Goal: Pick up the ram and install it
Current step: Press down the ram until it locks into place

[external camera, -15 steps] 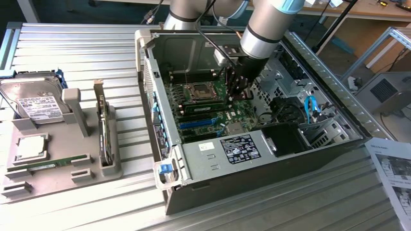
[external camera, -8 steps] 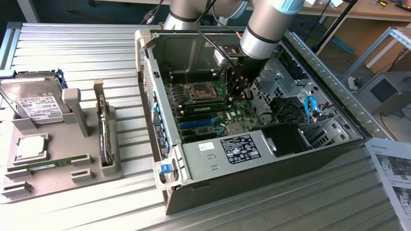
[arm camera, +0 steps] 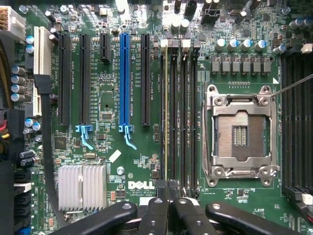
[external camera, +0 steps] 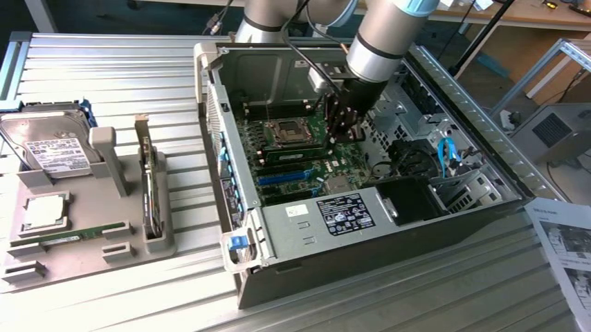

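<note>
A thin green-edged ram (arm camera: 166, 112) stands edge-on in one of the black memory slots beside the empty processor socket (arm camera: 240, 134). My gripper (arm camera: 168, 196) is shut, fingertips together, right over the near end of that stick; whether they touch it I cannot tell. In the exterior view the gripper (external camera: 344, 131) hangs inside the open computer case (external camera: 305, 232), just above the motherboard next to the socket (external camera: 286, 130). Another long green stick (external camera: 74, 236) lies flat in the grey tray (external camera: 93, 259) at the exterior view's left.
The tray also carries a hard drive (external camera: 51, 149), a square silver chip (external camera: 44, 211) and an upright expansion card (external camera: 146, 187). On the board are a blue slot (arm camera: 124, 78), black slots and a heat sink (arm camera: 80, 186). Case walls enclose the arm. A paper sheet (external camera: 565, 249) lies on the right.
</note>
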Motion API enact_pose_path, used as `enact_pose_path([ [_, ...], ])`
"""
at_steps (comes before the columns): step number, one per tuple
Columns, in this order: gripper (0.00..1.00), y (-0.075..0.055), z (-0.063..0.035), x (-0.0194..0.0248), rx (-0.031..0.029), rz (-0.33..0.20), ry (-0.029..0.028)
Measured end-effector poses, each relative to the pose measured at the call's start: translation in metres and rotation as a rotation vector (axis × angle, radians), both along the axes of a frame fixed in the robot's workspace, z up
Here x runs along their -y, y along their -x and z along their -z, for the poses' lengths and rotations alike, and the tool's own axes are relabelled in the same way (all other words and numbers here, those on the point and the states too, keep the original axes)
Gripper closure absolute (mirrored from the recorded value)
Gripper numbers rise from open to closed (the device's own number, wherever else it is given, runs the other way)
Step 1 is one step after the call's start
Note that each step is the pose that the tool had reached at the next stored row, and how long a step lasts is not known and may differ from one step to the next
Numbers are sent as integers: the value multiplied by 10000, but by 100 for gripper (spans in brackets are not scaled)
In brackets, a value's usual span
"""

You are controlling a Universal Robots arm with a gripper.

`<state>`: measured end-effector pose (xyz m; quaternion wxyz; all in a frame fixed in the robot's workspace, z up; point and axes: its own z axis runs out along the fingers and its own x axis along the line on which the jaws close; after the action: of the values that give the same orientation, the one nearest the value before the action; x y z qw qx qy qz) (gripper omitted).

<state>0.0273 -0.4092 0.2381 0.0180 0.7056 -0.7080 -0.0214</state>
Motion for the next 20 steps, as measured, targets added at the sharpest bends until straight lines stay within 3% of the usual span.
enact_pose_path([
  [8, 89, 0, -155, 0, 0, -1, 1],
  [20, 89, 55, -162, 0, -1, -1, 1],
])
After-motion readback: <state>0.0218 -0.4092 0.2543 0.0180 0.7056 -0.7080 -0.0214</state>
